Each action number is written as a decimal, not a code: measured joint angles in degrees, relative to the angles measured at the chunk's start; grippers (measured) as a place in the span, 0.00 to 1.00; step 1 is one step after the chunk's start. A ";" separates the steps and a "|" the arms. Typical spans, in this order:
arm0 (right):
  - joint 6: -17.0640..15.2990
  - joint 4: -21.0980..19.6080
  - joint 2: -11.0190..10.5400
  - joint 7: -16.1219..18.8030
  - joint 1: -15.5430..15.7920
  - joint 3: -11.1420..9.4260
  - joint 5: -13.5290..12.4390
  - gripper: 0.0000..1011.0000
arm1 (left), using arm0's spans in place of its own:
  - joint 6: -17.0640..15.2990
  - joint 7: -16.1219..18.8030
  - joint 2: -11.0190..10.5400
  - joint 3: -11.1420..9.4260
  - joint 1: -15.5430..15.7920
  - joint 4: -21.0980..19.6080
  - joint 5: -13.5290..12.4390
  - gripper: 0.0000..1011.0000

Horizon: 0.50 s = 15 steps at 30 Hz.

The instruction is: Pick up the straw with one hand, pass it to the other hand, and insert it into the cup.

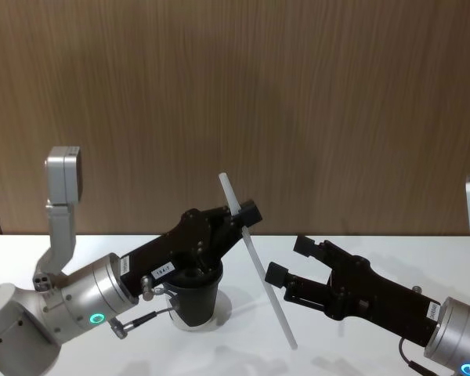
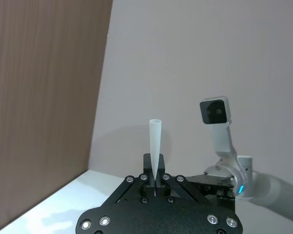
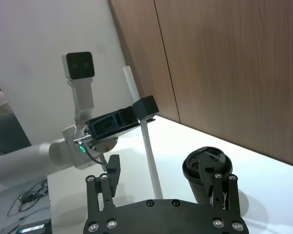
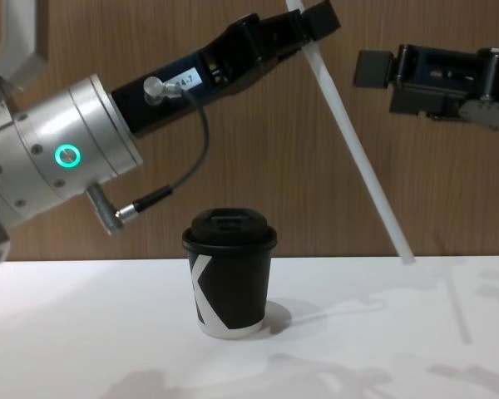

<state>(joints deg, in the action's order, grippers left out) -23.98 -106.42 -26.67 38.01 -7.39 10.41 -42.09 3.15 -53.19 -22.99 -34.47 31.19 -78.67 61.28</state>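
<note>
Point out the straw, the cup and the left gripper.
straw (image 4: 364,166): chest view, middle of its shaft.
cup (image 4: 233,278): chest view, side wall.
left gripper (image 1: 241,215): head view, between its fingers, where they pinch the straw.

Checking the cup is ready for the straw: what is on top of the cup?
A black lid closes the cup; nothing rests on it. The left tool holds the straw tilted in the air, clear of the lid. The lid hides the cup's inside.

You can read little: the white sticker (image 4: 183,81) on the left gripper (image 4: 306,23) seems to end "-7". The cup (image 4: 233,249) carries a white K-like mark (image 4: 201,293). The label (image 1: 432,310) on the right gripper (image 1: 291,260) is illegible.
</note>
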 joint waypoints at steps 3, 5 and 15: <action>0.00 0.00 0.00 0.00 0.00 0.00 0.00 0.99 | 0.33 1.62 -0.93 0.26 -0.05 -1.34 -1.53 0.00; 0.00 0.00 0.00 0.00 0.00 0.00 0.00 0.99 | 0.50 2.40 -1.37 0.40 -0.07 -1.97 -2.23 0.00; 0.00 0.00 0.00 0.00 0.00 0.00 0.00 0.99 | 1.54 8.27 -4.21 1.59 -0.11 -5.55 -7.62 0.00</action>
<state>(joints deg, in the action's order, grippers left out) -23.98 -106.42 -26.68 38.01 -7.39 10.41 -42.09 4.69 -44.93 -27.20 -32.88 31.08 -84.22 53.66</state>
